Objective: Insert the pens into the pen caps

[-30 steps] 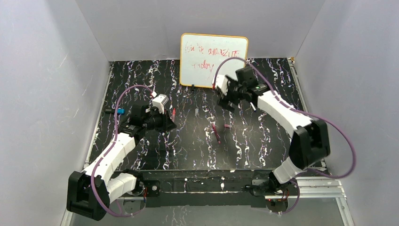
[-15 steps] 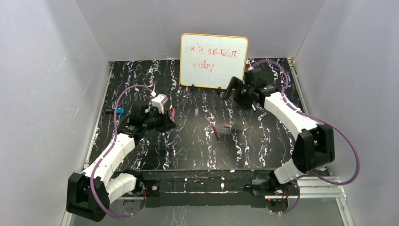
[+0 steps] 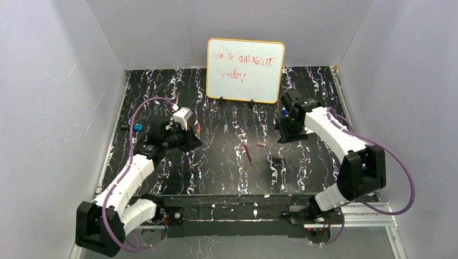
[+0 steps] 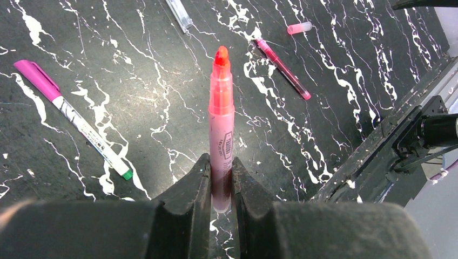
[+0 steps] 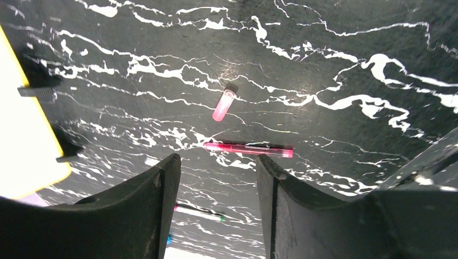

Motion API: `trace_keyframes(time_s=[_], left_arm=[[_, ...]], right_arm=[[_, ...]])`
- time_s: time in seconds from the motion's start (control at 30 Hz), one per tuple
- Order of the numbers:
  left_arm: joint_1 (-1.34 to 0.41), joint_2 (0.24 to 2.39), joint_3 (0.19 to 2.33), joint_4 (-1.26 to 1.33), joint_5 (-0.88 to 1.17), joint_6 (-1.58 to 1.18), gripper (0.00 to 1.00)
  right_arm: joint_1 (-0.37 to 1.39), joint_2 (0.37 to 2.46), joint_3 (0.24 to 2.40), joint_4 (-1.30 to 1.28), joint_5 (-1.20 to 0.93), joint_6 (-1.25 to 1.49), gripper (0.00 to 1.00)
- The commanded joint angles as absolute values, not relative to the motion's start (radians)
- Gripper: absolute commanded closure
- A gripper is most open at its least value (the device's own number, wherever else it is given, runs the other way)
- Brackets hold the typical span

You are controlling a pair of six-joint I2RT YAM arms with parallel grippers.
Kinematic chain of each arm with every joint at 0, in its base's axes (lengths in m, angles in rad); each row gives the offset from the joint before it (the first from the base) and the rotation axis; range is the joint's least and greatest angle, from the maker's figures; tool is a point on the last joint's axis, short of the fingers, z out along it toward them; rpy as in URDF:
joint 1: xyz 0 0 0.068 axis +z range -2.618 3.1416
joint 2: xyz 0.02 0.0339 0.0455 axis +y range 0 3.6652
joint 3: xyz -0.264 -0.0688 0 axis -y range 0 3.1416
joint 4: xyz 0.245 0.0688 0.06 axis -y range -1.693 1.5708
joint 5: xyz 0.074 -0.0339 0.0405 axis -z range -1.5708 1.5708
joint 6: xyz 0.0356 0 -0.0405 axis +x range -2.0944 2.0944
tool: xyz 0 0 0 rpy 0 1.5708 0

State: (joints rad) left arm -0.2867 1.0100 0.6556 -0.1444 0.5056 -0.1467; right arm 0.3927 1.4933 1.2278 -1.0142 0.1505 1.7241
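My left gripper [image 4: 220, 162] is shut on a pink highlighter pen [image 4: 221, 113], uncapped, with its orange tip pointing away; in the top view the gripper [image 3: 193, 140] is left of centre with the pen [image 3: 199, 129] sticking out. A small pink pen cap [image 3: 261, 145] lies mid-table, also in the right wrist view [image 5: 223, 103] and the left wrist view [image 4: 299, 27]. A slim magenta pen [image 3: 247, 152] lies beside it, apart from it. My right gripper [image 3: 284, 132] is open and empty, low over the table just right of the cap; in its wrist view, pens show between and just ahead of its jaws [image 5: 219, 162].
A white pen with a magenta cap and green end [image 4: 70, 116] lies near my left gripper. A clear grey pen [image 4: 180, 14] lies further back. A blue-ended pen [image 3: 135, 127] lies at the far left. The whiteboard [image 3: 246, 70] stands on black feet at the back.
My right arm has swung right, away from the whiteboard, and come down toward the table beside the pink cap. My left arm and its pen have not moved.
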Motion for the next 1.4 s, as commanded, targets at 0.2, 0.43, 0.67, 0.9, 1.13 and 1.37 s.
trace_keyframes(time_s=[0.2,0.43,0.67,0.9,1.13,1.37], left_arm=[[-0.306,0.971,0.689,-0.152,0.53,-0.156,1.0],[-0.308,0.974,0.689,-0.158,0.525,-0.156,1.0],[-0.31,0.977,0.689,-0.161,0.519,-0.155,1.0],[-0.312,0.983,0.689,-0.165,0.514,-0.153,1.0],[-0.313,0.986,0.689,-0.167,0.504,-0.152,1.0],[-0.314,0.987,0.689,-0.171,0.499,-0.149,1.0]], right_arm=[[0.423,1.68,1.292,-1.019,0.148,1.948,0.42],[0.466,1.752,1.266,-0.917,0.13,1.998,0.42],[0.469,1.796,1.249,-0.883,0.135,2.002,0.49],[0.47,1.812,1.187,-0.825,0.12,2.01,0.52],[0.47,1.821,1.147,-0.797,0.121,2.009,0.54],[0.471,1.845,1.135,-0.79,0.105,2.007,0.67]])
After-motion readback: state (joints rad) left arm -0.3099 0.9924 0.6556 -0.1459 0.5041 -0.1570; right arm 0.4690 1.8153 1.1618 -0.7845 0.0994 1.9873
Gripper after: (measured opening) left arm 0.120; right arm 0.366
